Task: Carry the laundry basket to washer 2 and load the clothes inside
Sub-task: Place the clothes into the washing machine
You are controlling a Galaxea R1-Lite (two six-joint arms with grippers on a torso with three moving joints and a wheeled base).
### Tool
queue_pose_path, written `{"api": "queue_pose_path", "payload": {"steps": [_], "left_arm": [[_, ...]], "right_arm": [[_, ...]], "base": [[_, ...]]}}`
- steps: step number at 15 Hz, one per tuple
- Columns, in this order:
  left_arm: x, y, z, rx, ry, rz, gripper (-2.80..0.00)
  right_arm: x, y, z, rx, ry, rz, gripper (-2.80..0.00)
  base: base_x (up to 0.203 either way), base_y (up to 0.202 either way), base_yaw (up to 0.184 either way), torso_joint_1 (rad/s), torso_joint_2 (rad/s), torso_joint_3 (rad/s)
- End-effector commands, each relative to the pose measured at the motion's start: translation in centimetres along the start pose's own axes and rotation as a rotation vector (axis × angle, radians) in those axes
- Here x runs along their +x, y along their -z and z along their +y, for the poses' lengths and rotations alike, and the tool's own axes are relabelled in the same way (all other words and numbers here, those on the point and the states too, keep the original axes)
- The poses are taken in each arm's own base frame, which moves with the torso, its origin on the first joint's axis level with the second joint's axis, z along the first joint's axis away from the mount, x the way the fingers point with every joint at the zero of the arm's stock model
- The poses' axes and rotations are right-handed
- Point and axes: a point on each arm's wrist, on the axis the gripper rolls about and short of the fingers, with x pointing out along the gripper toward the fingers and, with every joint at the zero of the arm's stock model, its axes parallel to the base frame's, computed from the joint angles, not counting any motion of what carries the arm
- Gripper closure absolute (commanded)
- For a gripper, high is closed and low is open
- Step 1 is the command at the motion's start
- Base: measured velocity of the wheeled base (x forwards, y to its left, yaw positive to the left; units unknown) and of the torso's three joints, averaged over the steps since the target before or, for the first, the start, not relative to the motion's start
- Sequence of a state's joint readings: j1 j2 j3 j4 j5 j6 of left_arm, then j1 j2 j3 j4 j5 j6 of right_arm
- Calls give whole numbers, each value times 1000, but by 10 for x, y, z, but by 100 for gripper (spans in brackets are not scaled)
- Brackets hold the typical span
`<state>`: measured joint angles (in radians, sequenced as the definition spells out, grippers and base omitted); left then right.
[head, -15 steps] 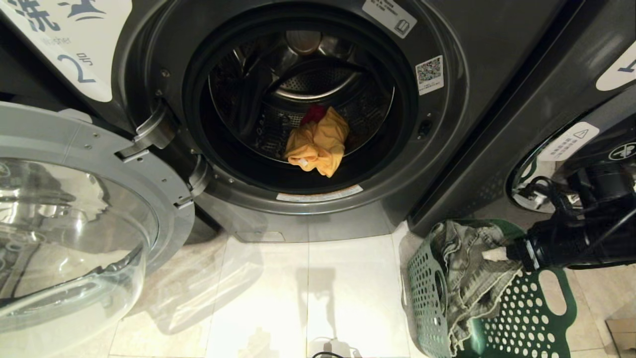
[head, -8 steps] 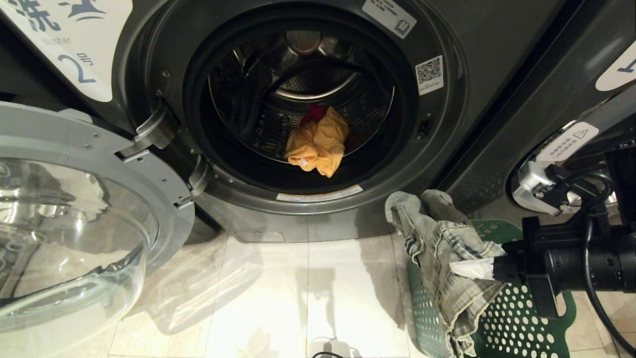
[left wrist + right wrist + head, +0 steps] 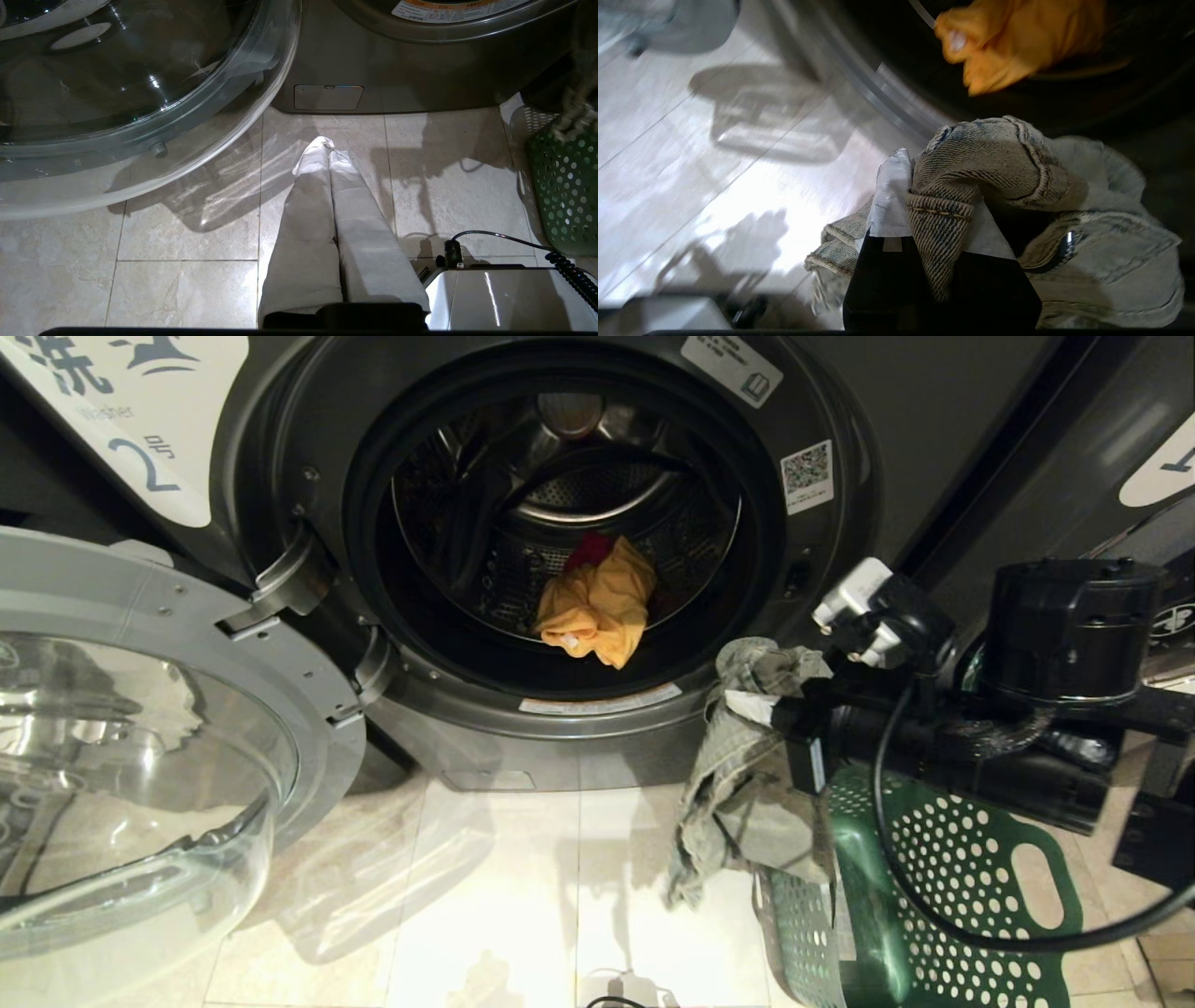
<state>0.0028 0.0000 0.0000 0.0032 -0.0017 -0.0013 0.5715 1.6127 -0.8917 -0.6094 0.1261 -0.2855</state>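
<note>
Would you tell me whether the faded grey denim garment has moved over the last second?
Yes. The faded grey denim garment has risen out of the dark green perforated basket, left toward the washer's open drum.

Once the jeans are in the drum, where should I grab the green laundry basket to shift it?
Probably the oval cut-out handle in the laundry basket wall on the robot's right side. It is an open slot just below the rim, so come from above and hook one finger through, clamping the rim. The right end effector is shut on the jeans.
</note>
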Motion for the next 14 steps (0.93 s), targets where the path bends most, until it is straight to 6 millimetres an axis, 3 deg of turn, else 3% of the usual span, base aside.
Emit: {"api": "queue_pose_path", "payload": {"steps": [1,3,7,14], "left_arm": [[0,0,0,0,0,2,0],[0,0,0,0,0,1,0],[0,0,0,0,0,1,0],[0,0,0,0,0,1,0]], "right_arm": [[45,16,0,-13,49,-101,0],[63,-4,-4,-19,105,-237,0],[94,-42,12,96,263,-463,0],[147,-30,22,152,443,-778,0]], "base": [[0,0,0,0,0,0],[0,0,0,0,0,0],[0,0,0,0,0,0],[0,0,0,0,0,0]]}}
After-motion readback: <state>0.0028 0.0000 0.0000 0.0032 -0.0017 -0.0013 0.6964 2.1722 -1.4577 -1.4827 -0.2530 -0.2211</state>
